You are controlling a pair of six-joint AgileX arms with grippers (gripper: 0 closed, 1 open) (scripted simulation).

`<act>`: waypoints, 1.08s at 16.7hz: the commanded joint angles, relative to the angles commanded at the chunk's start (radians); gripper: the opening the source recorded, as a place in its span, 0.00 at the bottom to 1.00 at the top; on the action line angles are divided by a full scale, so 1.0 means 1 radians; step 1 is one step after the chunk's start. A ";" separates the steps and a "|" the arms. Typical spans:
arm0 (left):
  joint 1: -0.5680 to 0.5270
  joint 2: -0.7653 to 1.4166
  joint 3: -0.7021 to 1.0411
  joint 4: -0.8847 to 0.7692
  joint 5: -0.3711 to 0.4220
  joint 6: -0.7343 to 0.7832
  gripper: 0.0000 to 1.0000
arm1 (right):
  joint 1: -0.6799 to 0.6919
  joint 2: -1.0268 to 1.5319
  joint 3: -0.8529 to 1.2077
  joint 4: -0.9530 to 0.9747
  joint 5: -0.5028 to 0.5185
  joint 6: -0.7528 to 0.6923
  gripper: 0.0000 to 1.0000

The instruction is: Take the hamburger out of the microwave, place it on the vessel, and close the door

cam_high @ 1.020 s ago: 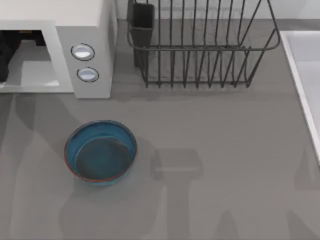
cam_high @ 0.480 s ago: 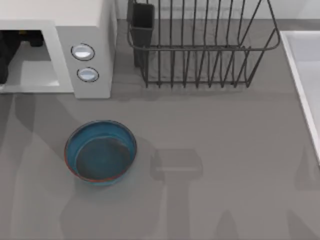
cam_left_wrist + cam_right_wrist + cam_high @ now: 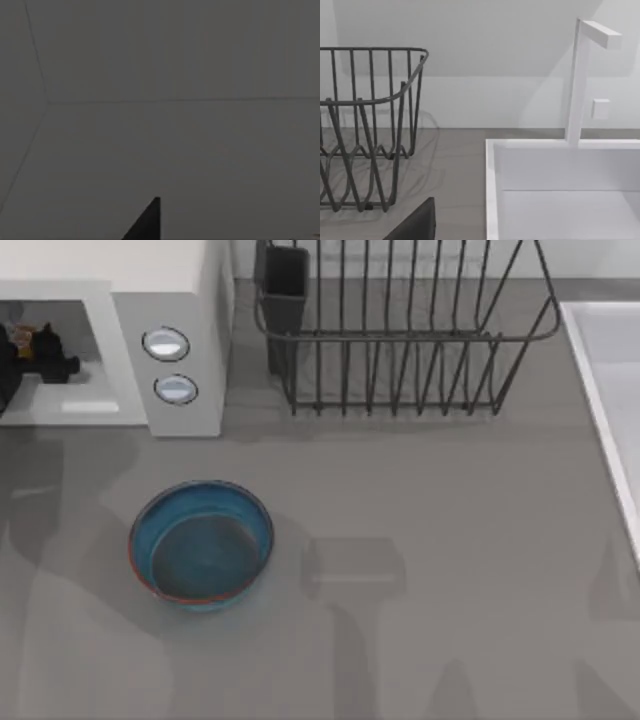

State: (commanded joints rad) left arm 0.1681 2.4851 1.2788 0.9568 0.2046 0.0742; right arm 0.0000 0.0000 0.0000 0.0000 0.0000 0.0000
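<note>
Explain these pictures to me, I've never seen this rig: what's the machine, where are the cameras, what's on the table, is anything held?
Two AgileX arms work at a table. The top view looks down at a slant: white microwave at the left, blue bowl before it, black wire rack, white sink at the right. The left gripper reaches into the microwave's cavity beside something orange-marked, likely the hamburger; a grip I cannot confirm. The left wrist view faces the cavity's walls. The parked right arm's wrist view shows rack and sink.

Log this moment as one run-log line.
left gripper: in microwave cavity, at hamburger | vessel: empty | right arm: parked
</note>
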 joint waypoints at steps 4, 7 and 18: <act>0.027 -0.117 -0.307 0.172 0.025 0.008 0.00 | 0.000 0.000 0.000 0.000 0.000 0.000 1.00; 0.042 -0.185 -0.461 0.270 0.039 0.012 0.00 | 0.000 0.000 0.000 0.000 0.000 0.000 1.00; 0.043 -0.289 -0.513 0.238 0.042 0.016 0.00 | 0.000 0.000 0.000 0.000 0.000 0.000 1.00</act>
State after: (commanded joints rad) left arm 0.2111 2.1961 0.7660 1.1951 0.2465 0.0900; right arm 0.0000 0.0000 0.0000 0.0000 0.0000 0.0000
